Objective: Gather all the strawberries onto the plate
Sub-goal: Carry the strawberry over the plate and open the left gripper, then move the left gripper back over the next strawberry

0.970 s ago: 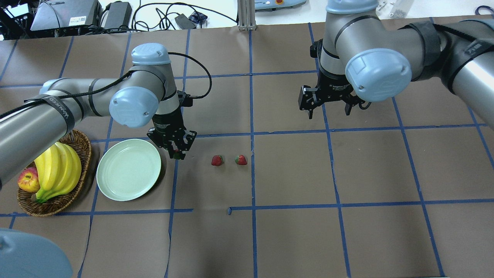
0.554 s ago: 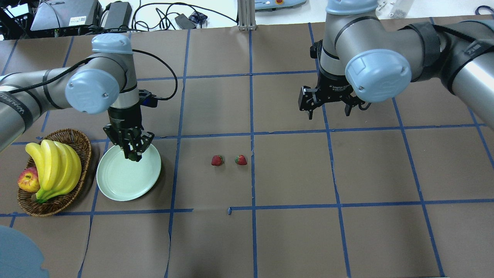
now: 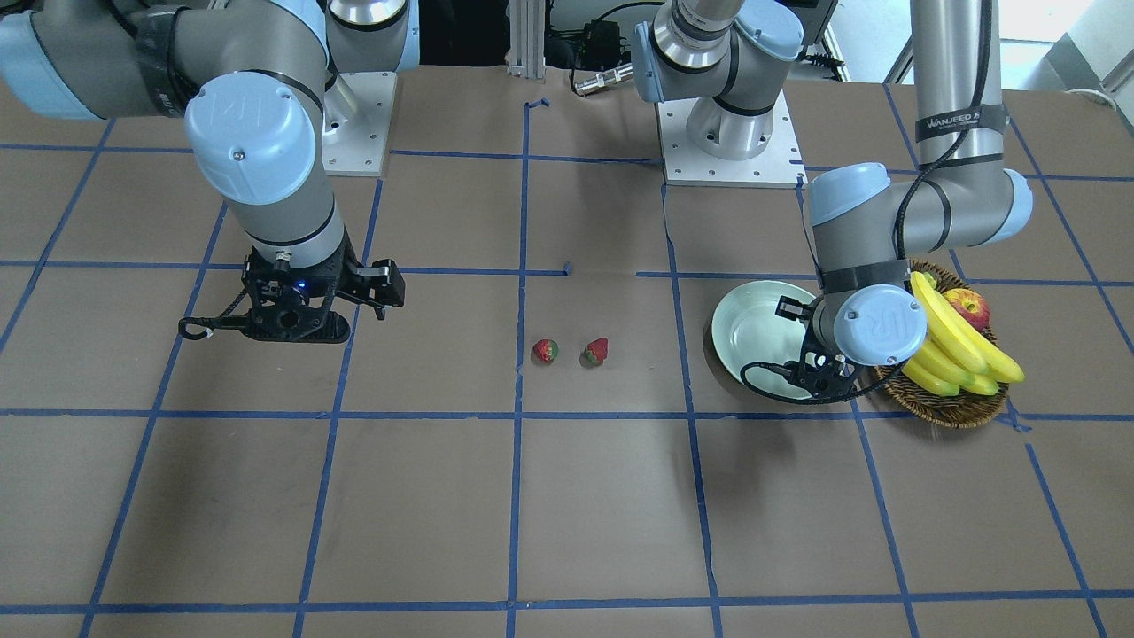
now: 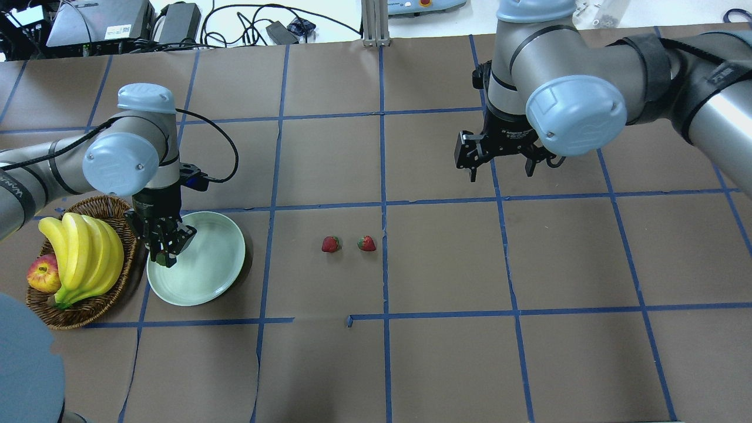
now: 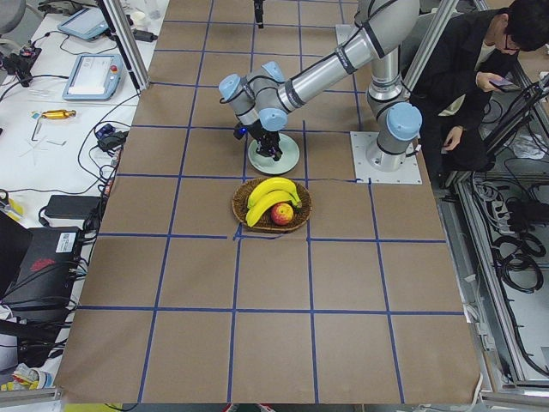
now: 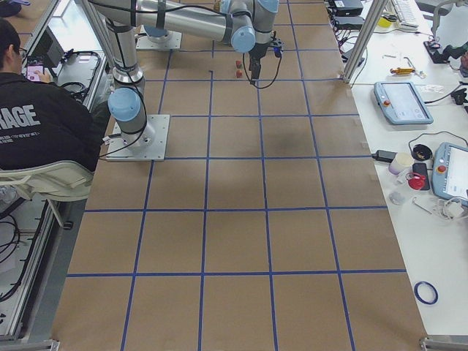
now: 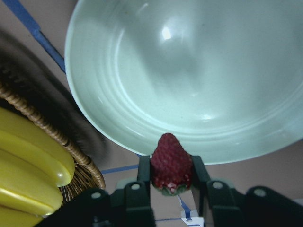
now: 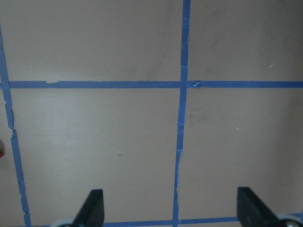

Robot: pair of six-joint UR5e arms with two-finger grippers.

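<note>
Now left gripper (image 4: 164, 257) pinches a bumpy red strawberry (image 7: 171, 163) over the glossy round mint plate (image 4: 217, 264) rim; two more strawberries (image 4: 331, 244) (image 4: 366, 242) lie on matte brown paper (image 4: 446, 264); right gripper (image 8: 170, 201) spread wide, empty

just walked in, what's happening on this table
The robot is gathering strawberries into the plate. Its left hand is shut on one strawberry, held above the plate's rim on the side next to the basket; none is in the plate yet. The two other strawberries lie side by side on the table near its middle. The right hand hangs open over bare table, holding nothing.
</note>
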